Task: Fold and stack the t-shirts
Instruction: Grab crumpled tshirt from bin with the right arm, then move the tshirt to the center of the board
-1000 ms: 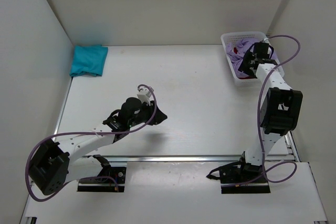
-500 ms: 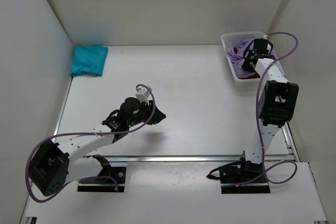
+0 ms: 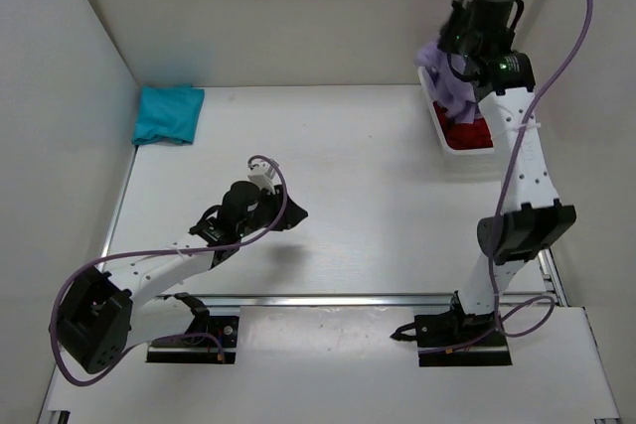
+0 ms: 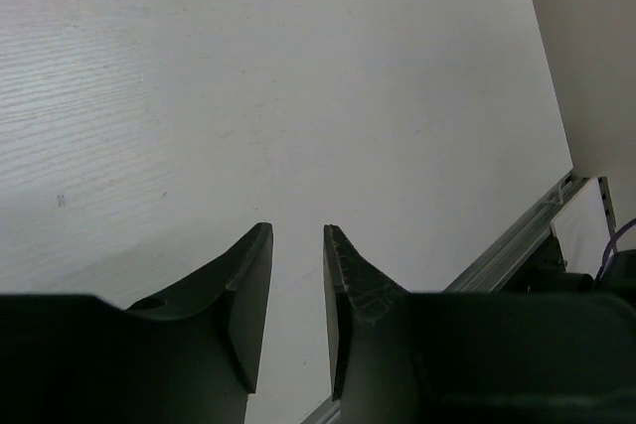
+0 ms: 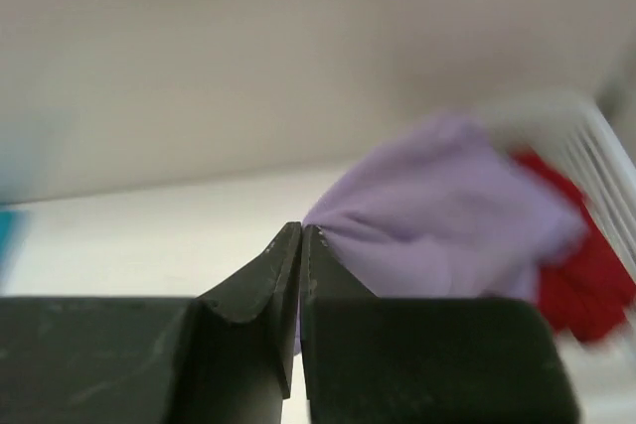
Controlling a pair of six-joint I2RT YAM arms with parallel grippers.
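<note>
A lab rig — white-walled enclosure, rail-edged table.

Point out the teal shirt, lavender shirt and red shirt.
teal shirt (image 3: 167, 114): top external view, cloth's middle.
lavender shirt (image 5: 447, 211): right wrist view, cloth's middle.
red shirt (image 3: 465, 134): top external view, visible patch.

A white mesh basket sits at the far right corner of the table.
</note>
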